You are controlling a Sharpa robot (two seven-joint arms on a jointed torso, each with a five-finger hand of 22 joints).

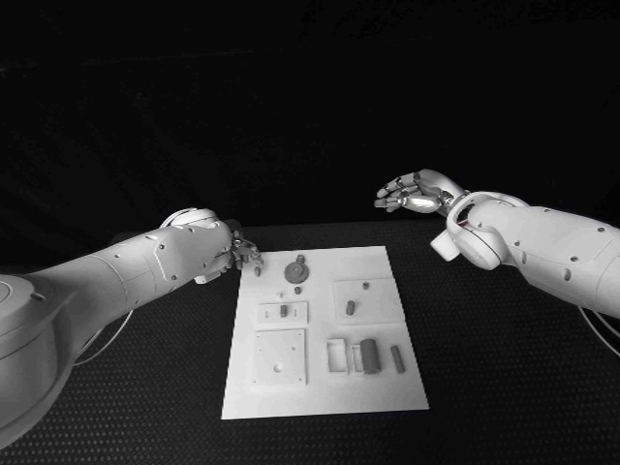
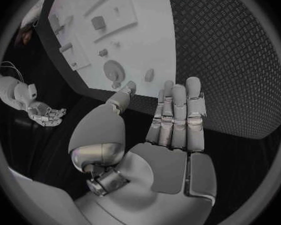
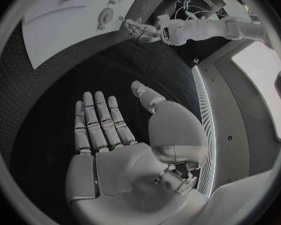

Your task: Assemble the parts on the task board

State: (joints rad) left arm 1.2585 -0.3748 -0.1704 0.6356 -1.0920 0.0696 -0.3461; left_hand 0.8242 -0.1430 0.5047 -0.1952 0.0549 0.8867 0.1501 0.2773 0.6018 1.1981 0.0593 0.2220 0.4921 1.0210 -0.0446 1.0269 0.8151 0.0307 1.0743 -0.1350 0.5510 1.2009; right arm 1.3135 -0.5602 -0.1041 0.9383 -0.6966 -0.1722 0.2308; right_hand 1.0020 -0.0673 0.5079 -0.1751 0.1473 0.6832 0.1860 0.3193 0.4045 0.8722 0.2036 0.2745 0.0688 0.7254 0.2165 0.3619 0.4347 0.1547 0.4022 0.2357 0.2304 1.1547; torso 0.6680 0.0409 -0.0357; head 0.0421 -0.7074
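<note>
1. Your table (image 1: 506, 368) takes up the lower half of the head view, black and textured, with the task board (image 1: 325, 392) lying white in the lower middle of the frame.
2. Your left hand (image 1: 240, 254) sits at middle left, just off the board's upper left corner. In its wrist view the fingers (image 2: 178, 117) are straight and side by side with the thumb apart, and nothing is held.
3. Your right hand (image 1: 415, 191) hovers at upper right, well clear of the board. Its fingers (image 3: 100, 120) lie flat and extended, palm bare, carrying nothing.
4. Now the parts. A round piece (image 1: 297, 272) stands near the board's top edge, close to your left hand, and a small slug (image 1: 350, 308) lies mid-board. Two bars (image 1: 382, 356) lie side by side low on the right of the board.
5. Watch it: nothing's assembled yet, I'd judge. Sweep that left hand in low and you could knock the round piece aside or shift the board itself.
</note>
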